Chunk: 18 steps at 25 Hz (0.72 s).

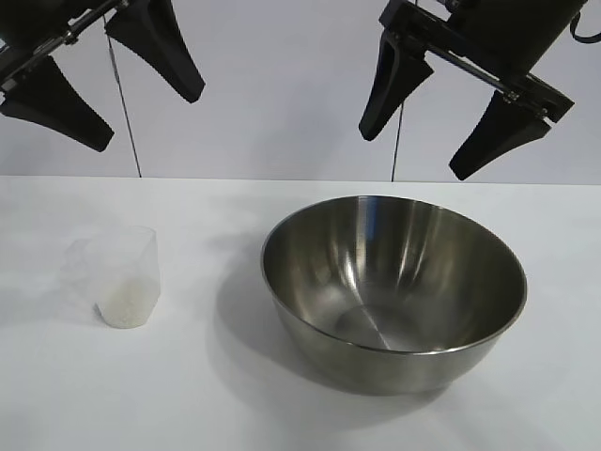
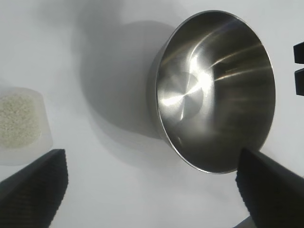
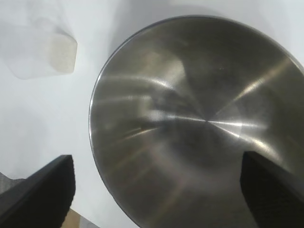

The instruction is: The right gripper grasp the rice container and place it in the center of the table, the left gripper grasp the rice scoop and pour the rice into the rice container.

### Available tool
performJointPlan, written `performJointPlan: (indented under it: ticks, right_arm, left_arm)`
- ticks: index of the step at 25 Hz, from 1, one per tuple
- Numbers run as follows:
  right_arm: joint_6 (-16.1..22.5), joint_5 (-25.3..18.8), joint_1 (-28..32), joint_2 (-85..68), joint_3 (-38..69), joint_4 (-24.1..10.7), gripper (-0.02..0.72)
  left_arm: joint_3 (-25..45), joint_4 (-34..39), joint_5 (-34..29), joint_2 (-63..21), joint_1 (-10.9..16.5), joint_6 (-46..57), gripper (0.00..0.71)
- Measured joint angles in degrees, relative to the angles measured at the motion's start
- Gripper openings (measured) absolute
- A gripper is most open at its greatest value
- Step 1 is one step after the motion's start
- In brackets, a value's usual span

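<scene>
The rice container (image 1: 394, 287), a big shiny steel bowl, stands empty on the white table (image 1: 207, 395), right of centre; it also fills most of the right wrist view (image 2: 216, 90) (image 3: 199, 123). The rice scoop (image 1: 120, 277), a small clear plastic cup, stands upright at the left with white rice (image 2: 18, 118) in its bottom (image 3: 52, 54). My left gripper (image 1: 146, 117) hangs open high above the scoop's side of the table. My right gripper (image 1: 418, 150) hangs open high over the bowl's far rim. Neither touches anything.
A pale wall rises behind the table's far edge, with two thin dark cables (image 1: 124, 103) hanging down it. Bare tabletop lies between the scoop and the bowl and along the front.
</scene>
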<state>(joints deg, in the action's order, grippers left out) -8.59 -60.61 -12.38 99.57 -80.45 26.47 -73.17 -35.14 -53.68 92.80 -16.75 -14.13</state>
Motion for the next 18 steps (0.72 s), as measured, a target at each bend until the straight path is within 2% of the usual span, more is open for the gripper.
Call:
performJointPlan:
  ticks: [7,9,12,15,18]
  right_arm:
    - [0.00,-0.34,0.00,0.00,0.00,-0.07,0.653]
    - [-0.05,-0.98,0.00,-0.22,0.00,-1.46,0.653]
    - [0.39,-1.22,-0.07,-1.66,0.00,-7.13,0.653]
    - [2.72,-1.51,-0.07,-3.42,-0.15,-15.22,0.653]
    - [4.07,-2.65,-0.07,-3.74,-0.15,-21.48,0.653]
  left_arm:
    - [0.00,0.00,0.00,0.00,0.00,0.00,0.694]
    - [0.00,0.00,0.00,0.00,0.00,0.00,0.694]
    - [0.00,0.00,0.00,0.00,0.00,0.00,0.694]
    - [0.00,0.00,0.00,0.00,0.00,0.00,0.694]
    - [0.00,0.00,0.00,0.00,0.00,0.00,0.694]
